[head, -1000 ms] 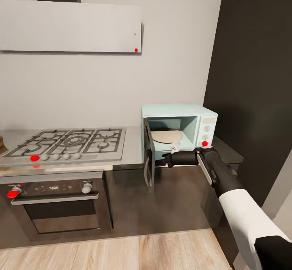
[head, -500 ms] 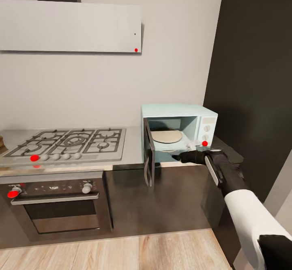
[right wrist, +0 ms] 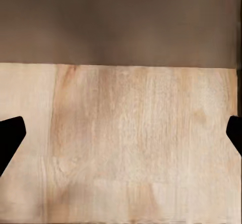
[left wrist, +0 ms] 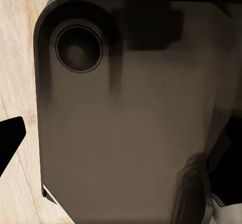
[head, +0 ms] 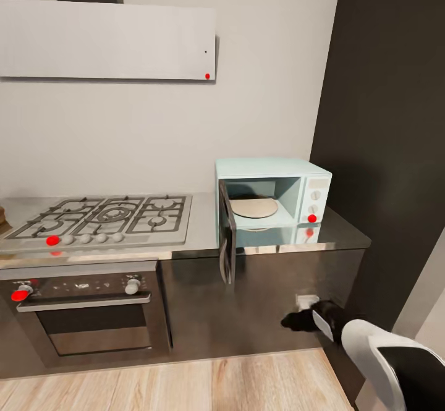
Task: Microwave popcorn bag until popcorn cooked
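Observation:
The pale mint-blue microwave [head: 309, 179] stands on the steel countertop [head: 204, 228] at its right end. Its dark door [head: 226, 238] is swung wide open to the left, and inside lies only the round turntable plate [head: 253, 207]. The popcorn bag and popcorn are out of view; a brown sliver [head: 2, 215] at the far left edge is too cut off to identify. My right gripper [head: 293, 322] hangs low before the dark cabinet front, well below the microwave. It is open, with its fingertips [right wrist: 10, 138] wide apart over wooden floor. My left gripper [left wrist: 121, 138] points at my dark base, open and holding nothing.
A gas hob [head: 105, 216] takes up the counter's left part, with a built-in oven [head: 86, 312] beneath it. A tall dark cabinet [head: 389, 120] walls off the right side. A white hood [head: 105, 40] hangs above the hob. Wooden floor [head: 185, 386] runs along the cabinets.
My right arm has pulled away from the microwave's opening and dropped to cabinet height. The microwave door stays open.

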Robot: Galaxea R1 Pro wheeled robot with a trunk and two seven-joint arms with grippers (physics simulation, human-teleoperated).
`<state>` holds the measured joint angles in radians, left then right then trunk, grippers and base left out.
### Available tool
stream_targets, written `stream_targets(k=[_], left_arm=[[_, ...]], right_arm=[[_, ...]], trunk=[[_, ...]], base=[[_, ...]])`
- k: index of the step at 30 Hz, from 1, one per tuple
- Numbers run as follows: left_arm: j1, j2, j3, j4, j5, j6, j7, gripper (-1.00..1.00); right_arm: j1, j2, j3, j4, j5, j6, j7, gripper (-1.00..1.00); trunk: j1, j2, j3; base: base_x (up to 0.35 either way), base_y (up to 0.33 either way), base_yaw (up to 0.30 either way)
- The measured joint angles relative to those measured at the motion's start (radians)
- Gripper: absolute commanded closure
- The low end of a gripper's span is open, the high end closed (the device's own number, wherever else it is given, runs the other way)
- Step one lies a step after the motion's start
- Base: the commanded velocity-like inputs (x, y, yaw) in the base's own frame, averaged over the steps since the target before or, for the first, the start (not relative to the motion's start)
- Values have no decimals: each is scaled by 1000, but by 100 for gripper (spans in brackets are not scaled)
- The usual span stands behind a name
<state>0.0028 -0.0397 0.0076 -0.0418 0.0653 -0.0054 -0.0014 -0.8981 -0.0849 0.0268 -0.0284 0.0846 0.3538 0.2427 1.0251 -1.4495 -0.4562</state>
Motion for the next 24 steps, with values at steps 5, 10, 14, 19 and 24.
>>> stream_targets(k=[5, 10, 14, 19, 24], left_arm=[[0, 0, 0, 0, 0, 0, 0, -100], [0, 0, 0, 0, 0, 0, 0, -100], [0, 0, 0, 0, 0, 0, 0, -100], [0, 0, 0, 0, 0, 0, 0, -100], [0, 1, 0, -1, 0, -1, 0, -100]], right_arm=[[154, -32, 2, 57, -1, -137, -66, -100], [465, -49, 1, 60, -6, -336, -70, -100], [621, -48, 1, 58, -4, -431, -63, -100], [664, -49, 0, 59, -2, -460, -54, -100], [668, -40, 0, 59, -6, -458, -79, -100]], trunk=[[0, 0, 0], [0, 0, 0], [0, 0, 0], [0, 0, 0], [0, 0, 0]], base=[[0, 0, 0], [0, 0, 0], [0, 0, 0], [0, 0, 0], [0, 0, 0]])
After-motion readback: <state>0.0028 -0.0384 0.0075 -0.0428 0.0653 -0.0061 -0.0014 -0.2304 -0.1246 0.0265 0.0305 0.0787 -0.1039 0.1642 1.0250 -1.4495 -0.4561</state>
